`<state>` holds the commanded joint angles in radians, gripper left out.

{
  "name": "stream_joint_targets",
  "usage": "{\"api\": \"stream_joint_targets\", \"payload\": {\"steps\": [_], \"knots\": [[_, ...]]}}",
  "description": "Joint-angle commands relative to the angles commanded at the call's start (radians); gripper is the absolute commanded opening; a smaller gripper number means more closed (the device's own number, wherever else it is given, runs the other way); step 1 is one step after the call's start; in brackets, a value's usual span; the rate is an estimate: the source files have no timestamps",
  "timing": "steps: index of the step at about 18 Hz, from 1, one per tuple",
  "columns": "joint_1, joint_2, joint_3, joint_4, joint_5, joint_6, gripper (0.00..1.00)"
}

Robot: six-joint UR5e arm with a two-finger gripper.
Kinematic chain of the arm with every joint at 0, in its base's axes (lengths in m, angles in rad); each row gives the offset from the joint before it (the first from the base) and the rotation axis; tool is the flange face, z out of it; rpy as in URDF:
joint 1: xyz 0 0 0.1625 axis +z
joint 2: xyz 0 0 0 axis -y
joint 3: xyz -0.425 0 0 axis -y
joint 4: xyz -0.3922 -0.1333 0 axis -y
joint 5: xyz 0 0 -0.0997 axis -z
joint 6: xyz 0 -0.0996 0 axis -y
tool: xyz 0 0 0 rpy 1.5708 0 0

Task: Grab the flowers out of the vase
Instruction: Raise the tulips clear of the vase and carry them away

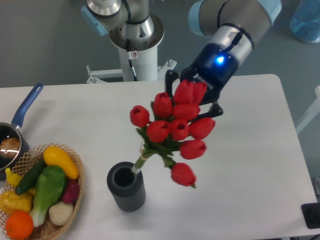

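Observation:
The flowers (175, 127), a bunch of red tulip buds with green leaves and tied stems, hang tilted above the table, heads up and to the right. The stem ends (139, 162) just reach the mouth of the dark grey ribbed vase (126, 189), which stands upright at the front centre. My gripper (194, 96) comes in from the back right. One finger (171, 80) shows to the left of the top buds and the other (216, 110) to their right, closed around the flower heads. The buds hide the fingertips.
A wicker basket (75, 200) of colourful vegetables sits at the front left. A blue-handled saucepan (22, 112) stands behind it at the left edge. The arm's base column (135, 45) stands at the table's back edge.

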<state>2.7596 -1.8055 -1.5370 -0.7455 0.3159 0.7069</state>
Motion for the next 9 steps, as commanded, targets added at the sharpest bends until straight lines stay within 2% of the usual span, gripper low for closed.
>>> {"api": "stream_joint_targets", "payload": {"steps": [3, 6, 9], "knots": [[0.032, 0.003, -0.009, -0.003, 0.046, 0.069, 0.00], [0.043, 0.014, -0.020, -0.003, 0.116, 0.071, 0.00], [0.046, 0.020, -0.054, -0.005, 0.188, 0.144, 0.00]]}}
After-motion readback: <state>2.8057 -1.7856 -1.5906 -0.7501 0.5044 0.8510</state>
